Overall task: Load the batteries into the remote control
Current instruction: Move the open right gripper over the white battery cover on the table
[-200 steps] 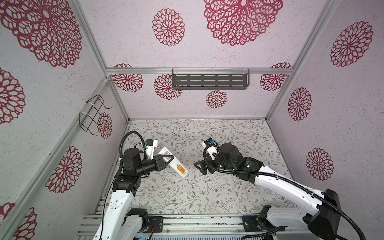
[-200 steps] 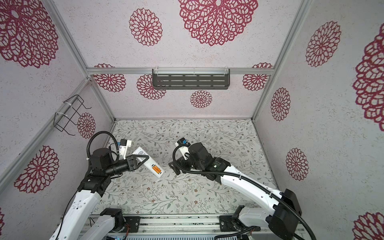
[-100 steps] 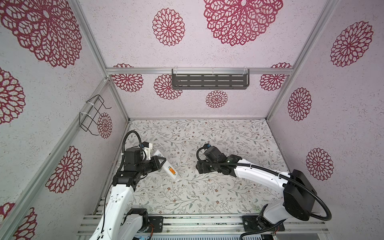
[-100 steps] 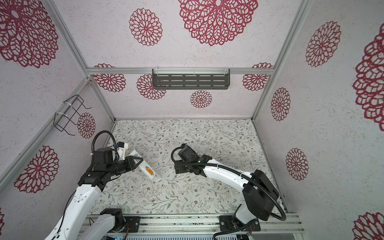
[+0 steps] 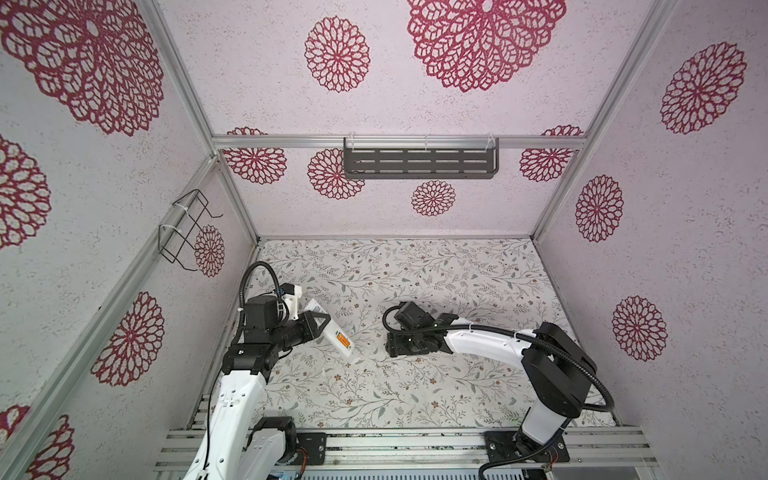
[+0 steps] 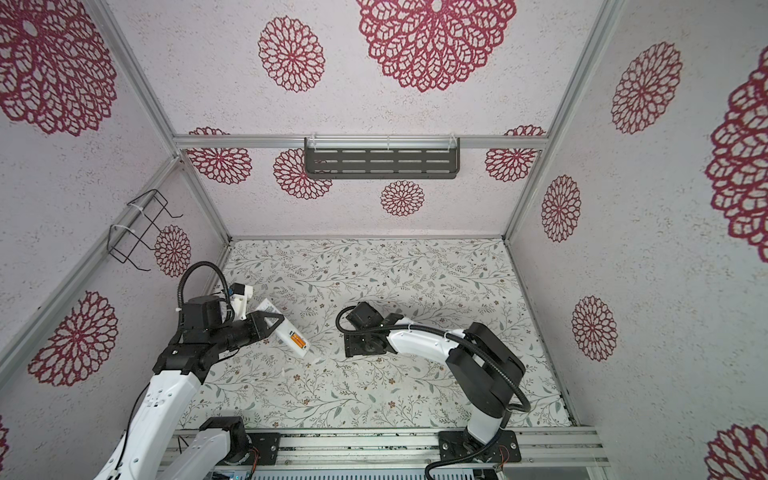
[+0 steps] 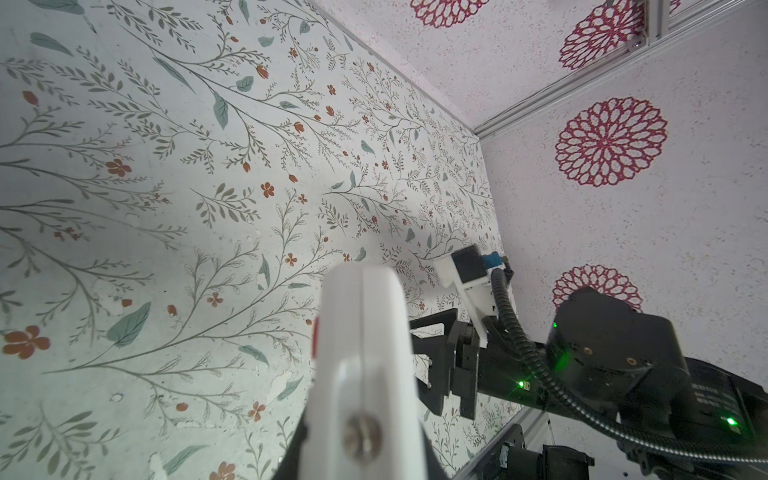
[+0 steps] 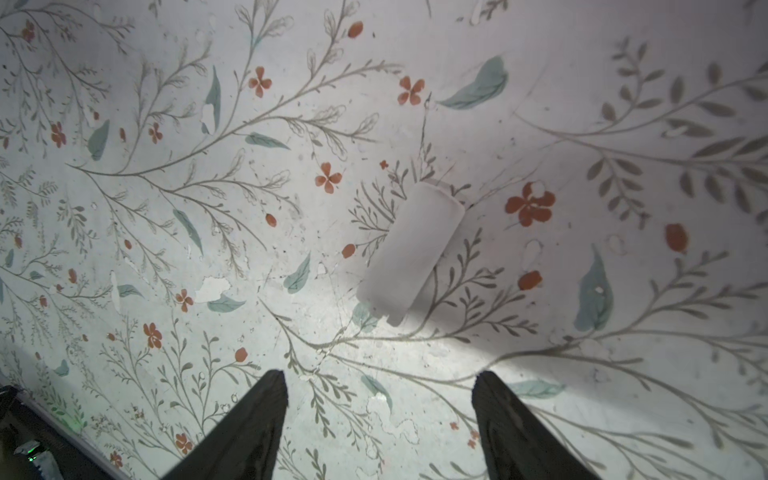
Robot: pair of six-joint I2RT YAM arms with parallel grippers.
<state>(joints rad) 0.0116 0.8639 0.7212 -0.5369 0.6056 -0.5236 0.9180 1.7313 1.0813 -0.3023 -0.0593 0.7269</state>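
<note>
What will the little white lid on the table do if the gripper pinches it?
The lid looks thin and lies flat, so it probably won't roll, but may be hard to grab. It seems smooth plastic, so it might slide on the table as the open right gripper closes. Being small, it is likely light.

1. Remote control [image 5: 333, 332]: long, slim white bar, clamped nearer its upper end between the left fingers [image 5: 319, 323], tilted, with its free end slanting down beyond the fingertips.
2. Batteries [image 5: 342, 340]: orange, seated in the remote's open back, just past those fingers.
</note>
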